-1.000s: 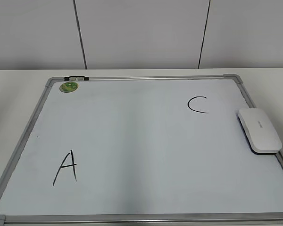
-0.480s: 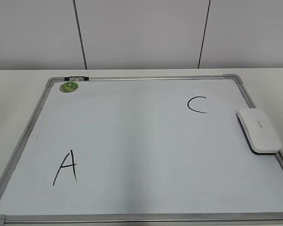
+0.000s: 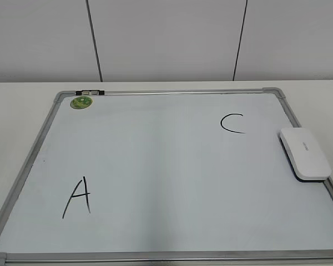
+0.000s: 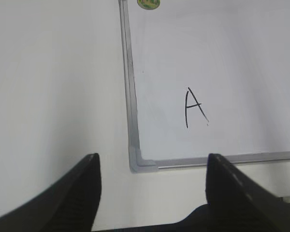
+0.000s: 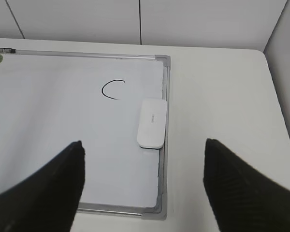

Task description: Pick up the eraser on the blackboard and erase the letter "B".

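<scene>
The blackboard (image 3: 172,92) is a white dry-erase board with a silver-grey frame, lying flat on the white table. The white eraser (image 3: 304,153) lies on the board's right edge, just below and right of the letter C (image 3: 233,123). No letter "B" shows on the board in any view. Neither gripper appears in the exterior view. My left gripper (image 4: 153,159) is open and empty above the board's near left corner (image 4: 130,96). My right gripper (image 5: 143,143) is open and empty, high above the eraser (image 5: 152,123) and the board's right frame (image 5: 165,96).
A black letter A (image 3: 77,197) is at the board's near left, also in the left wrist view (image 4: 194,107). A round green sticker (image 3: 81,102) and a small black-and-white clip (image 3: 89,92) sit at the far left corner. A grey panelled wall stands behind the table.
</scene>
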